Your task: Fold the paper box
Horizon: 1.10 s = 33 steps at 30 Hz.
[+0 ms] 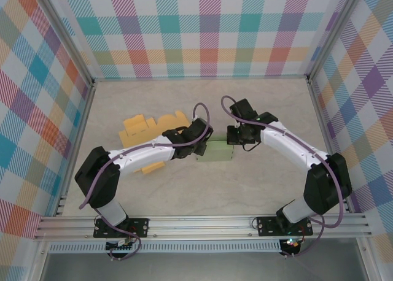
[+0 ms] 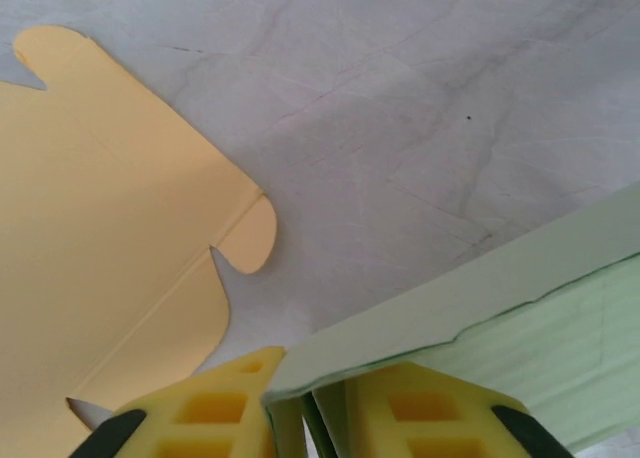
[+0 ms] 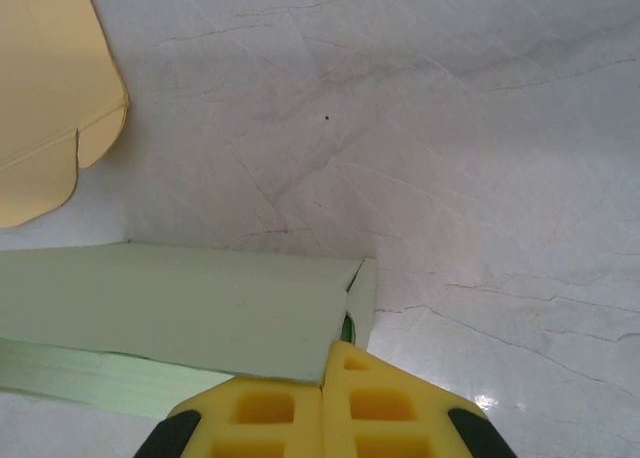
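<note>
So the green paper box sits just right of the flat yellow sheets. The left gripper is opening at its end nearer those sheets, and the right gripper is clamped on the end farther from them.

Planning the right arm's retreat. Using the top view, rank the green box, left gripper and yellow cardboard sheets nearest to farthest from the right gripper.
From the right gripper:
1. green box, at its fingertips.
2. left gripper, at the box's left end.
3. yellow cardboard sheets, farther left and back.
</note>
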Tool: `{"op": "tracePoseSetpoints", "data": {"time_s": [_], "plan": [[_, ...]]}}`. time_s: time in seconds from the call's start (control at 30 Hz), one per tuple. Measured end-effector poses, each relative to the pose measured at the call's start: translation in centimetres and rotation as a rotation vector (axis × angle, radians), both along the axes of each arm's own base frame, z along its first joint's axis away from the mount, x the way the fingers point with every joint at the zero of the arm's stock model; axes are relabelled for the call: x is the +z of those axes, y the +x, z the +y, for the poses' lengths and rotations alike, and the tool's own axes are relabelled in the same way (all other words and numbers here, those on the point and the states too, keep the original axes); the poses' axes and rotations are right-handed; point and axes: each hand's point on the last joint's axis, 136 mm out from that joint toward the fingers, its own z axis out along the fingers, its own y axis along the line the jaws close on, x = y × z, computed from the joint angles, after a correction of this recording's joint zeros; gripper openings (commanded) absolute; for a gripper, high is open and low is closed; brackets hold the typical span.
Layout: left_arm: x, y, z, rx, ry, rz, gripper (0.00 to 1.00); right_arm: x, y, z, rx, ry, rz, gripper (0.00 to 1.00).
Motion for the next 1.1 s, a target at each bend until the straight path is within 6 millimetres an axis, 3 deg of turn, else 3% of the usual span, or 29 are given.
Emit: {"op": "tracePoseSetpoints", "data": {"time_s": [0.37,0.9,1.1], "plan": [[0.7,-0.8,-0.2,-0.005,-0.010,-0.001,0.58,0.0,-0.3,0.6,0.028,0.001,-0.007,0.04],[2.4,-0.4,2.1,0.031,0.088,-0.065,0.58,-0.1,-0.3,0.7,0.030,0.000,-0.003,0.04],[5.1,-0.6,2.2,0.015,0.048,-0.111,0.55,-0.2,-0.5,0.6,0.033,-0.016,-0.002,0.04]]}}
